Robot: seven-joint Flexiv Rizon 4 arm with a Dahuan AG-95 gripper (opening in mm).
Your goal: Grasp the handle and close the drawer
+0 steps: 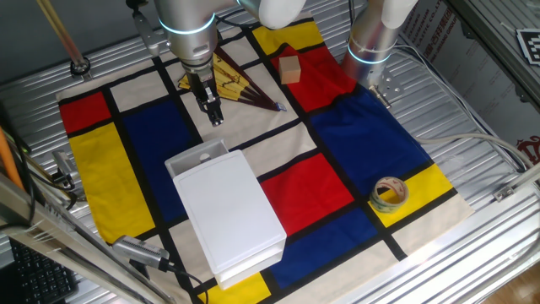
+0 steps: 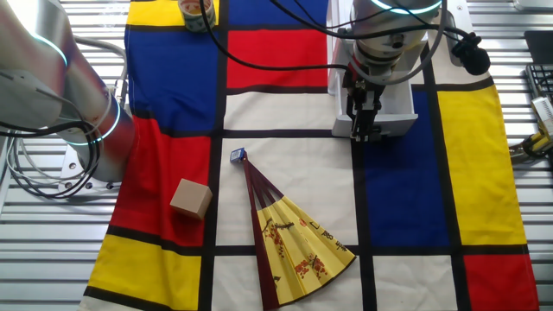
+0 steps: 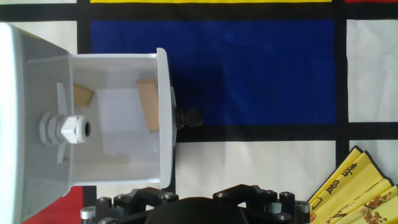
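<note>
The flat white box lies mid-cloth with its drawer pulled a little way out at the far end. Seen from the hand, the drawer is open and holds tan blocks, and a white fitting is on the box's front above it. The handle is a small dark knob on the drawer's front face. My gripper hangs above the cloth just beyond the drawer front, apart from the handle, its black fingers slightly parted and empty. In the other fixed view the gripper covers the drawer front and hides the handle. Only the gripper's black body shows in the hand view.
A tan wooden cube and an open folding fan lie beyond the gripper on the chequered cloth. A tape roll sits at the right. A second arm's base stands at the back right.
</note>
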